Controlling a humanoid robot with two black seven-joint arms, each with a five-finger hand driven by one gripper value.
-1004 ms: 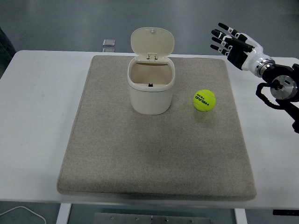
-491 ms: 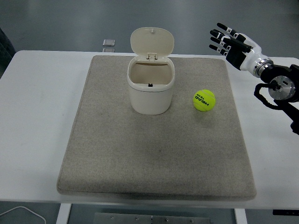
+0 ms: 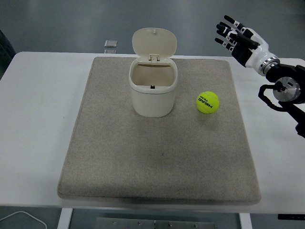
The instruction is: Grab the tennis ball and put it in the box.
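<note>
The white table [image 3: 38, 119] carries everything here, and most of its top is covered by a grey felt mat [image 3: 157, 157]. Toward the far side of the mat stands the box [image 3: 153, 91] — a cream tub with rounded corners, its hinged lid [image 3: 154, 43] tipped up and back so the mouth is open. That box is the landmark for the rest.

To the right of the box, and well above the table, hangs the right hand [image 3: 240, 42], black-fingered with a white wrist, fingers spread and loose, holding nothing. It sits beyond the far right corner of the mat, further from the camera than the box mouth. The left arm does not show at all.

The tennis ball [image 3: 208, 102] lies on the mat just right of the box, apart from its wall and a little nearer the camera than the box's middle. Behind the box, off the mat's far edge, rests a small flat square object [image 3: 110, 44] — too small to identify.

The pick has not begun, as I judge it. The main risk is the ball itself: it is round and free on the mat, so an off-centre descent could nudge it rolling before the fingers close. With the box so near, a wide-spread hand could also knock its wall or clip the raised lid.
</note>
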